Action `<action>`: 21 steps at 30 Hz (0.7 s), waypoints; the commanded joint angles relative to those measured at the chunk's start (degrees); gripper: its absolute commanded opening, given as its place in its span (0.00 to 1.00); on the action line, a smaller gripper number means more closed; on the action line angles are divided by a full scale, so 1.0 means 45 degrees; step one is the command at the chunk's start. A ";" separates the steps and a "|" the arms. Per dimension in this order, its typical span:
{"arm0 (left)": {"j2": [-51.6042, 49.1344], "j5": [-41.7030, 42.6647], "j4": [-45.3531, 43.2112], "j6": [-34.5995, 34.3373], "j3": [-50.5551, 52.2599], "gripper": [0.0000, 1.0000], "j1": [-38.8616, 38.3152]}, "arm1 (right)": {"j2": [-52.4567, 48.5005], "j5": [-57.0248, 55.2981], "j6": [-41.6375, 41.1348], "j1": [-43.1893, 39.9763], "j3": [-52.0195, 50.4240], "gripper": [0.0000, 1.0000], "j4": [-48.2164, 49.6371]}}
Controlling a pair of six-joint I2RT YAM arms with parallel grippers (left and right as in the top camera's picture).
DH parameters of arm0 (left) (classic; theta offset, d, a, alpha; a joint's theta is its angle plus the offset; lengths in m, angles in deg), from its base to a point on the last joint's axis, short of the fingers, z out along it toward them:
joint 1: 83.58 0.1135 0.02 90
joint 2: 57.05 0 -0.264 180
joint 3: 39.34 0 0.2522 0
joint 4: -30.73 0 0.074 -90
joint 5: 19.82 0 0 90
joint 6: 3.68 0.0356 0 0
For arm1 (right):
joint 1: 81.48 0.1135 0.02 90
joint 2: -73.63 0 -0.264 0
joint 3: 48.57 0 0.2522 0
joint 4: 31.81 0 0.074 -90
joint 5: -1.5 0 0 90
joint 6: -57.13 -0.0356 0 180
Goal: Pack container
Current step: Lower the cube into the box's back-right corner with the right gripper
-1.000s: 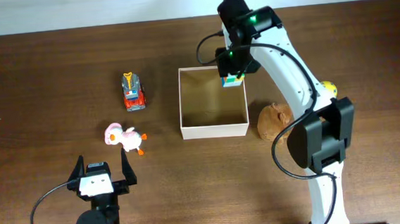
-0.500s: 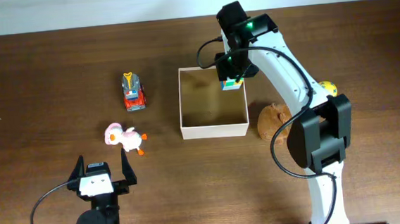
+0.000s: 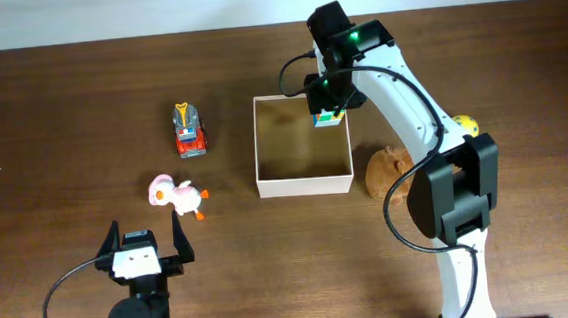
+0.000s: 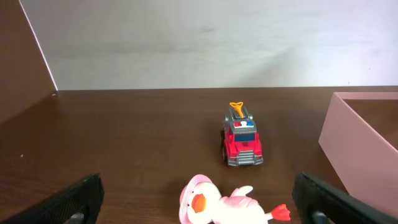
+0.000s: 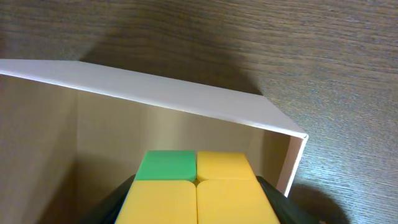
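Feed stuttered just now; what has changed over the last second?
The right hand, shut on the yellow-and-green cube, edged slightly inward over the far right corner of the white-walled cardboard box. Nothing let go. The left hand, red toy fire truck and pink toy duck stayed put.

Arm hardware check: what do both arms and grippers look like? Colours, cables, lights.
Right arm: white links, black joint housings, black cable looping alongside, green lights near the wrist. Left arm: black round base, black cable curving out beside it, white block behind the left gripper, black fingers.
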State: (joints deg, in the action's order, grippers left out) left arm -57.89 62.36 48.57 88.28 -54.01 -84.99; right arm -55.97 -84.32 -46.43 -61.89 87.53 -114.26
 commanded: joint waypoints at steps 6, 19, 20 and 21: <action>0.0049 -0.0136 -0.0029 0.0199 0.0083 0.99 0.0102 | -0.0180 -0.0185 -0.0102 0.0058 -0.0049 0.54 0.0015; 0.0049 -0.0136 -0.0029 0.0199 0.0083 0.99 0.0102 | -0.0223 -0.0359 -0.0112 0.0073 -0.0049 0.54 -0.0019; 0.0049 -0.0136 -0.0029 0.0199 0.0083 0.99 0.0102 | -0.0223 -0.0359 -0.0112 0.0073 -0.0049 0.54 -0.0019; 0.0049 -0.0136 -0.0029 0.0199 0.0083 0.99 0.0102 | -0.0223 -0.0355 -0.0112 0.0073 -0.0049 0.54 -0.0019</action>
State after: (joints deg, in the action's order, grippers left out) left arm -57.89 62.36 48.57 88.28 -54.01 -84.99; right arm -55.97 -84.99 -46.43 -61.89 87.53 -114.30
